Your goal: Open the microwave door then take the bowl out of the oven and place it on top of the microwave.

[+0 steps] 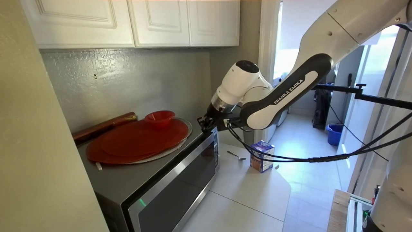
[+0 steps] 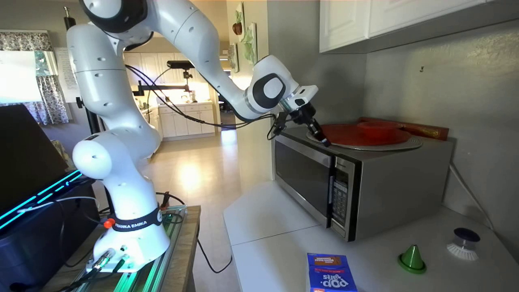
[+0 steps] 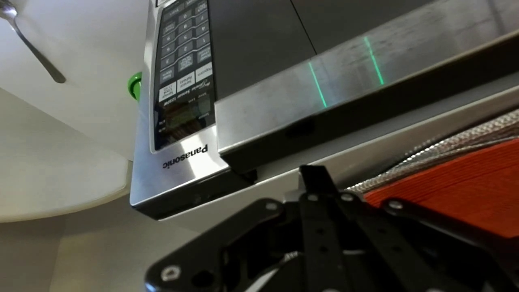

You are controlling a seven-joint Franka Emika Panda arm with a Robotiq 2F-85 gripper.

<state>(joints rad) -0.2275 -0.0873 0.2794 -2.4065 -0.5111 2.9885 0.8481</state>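
Note:
The silver and black microwave (image 1: pixel 109 183) stands on the white counter; it also shows in an exterior view (image 2: pixel 399 194) and the wrist view (image 3: pixel 182 158). Its door (image 3: pixel 259 121) stands slightly proud of the control panel, with a dark gap along its top edge. A red bowl (image 1: pixel 160 118) sits upright on red mats on the microwave top; it also shows in an exterior view (image 2: pixel 379 130). The microwave's inside is hidden. My gripper (image 3: pixel 318 174) is shut and empty, its tips at the top front edge behind the door's free corner (image 2: pixel 325 142). Contact cannot be told.
Red mats (image 1: pixel 135 141) and a long roll (image 1: pixel 106 127) lie on the microwave. Wall cabinets (image 1: pixel 157 24) hang above. A snack box (image 2: pixel 330 271), a green cone (image 2: pixel 412 259), a brush (image 2: pixel 464 243) and a spoon (image 1: pixel 236 156) are on the counter.

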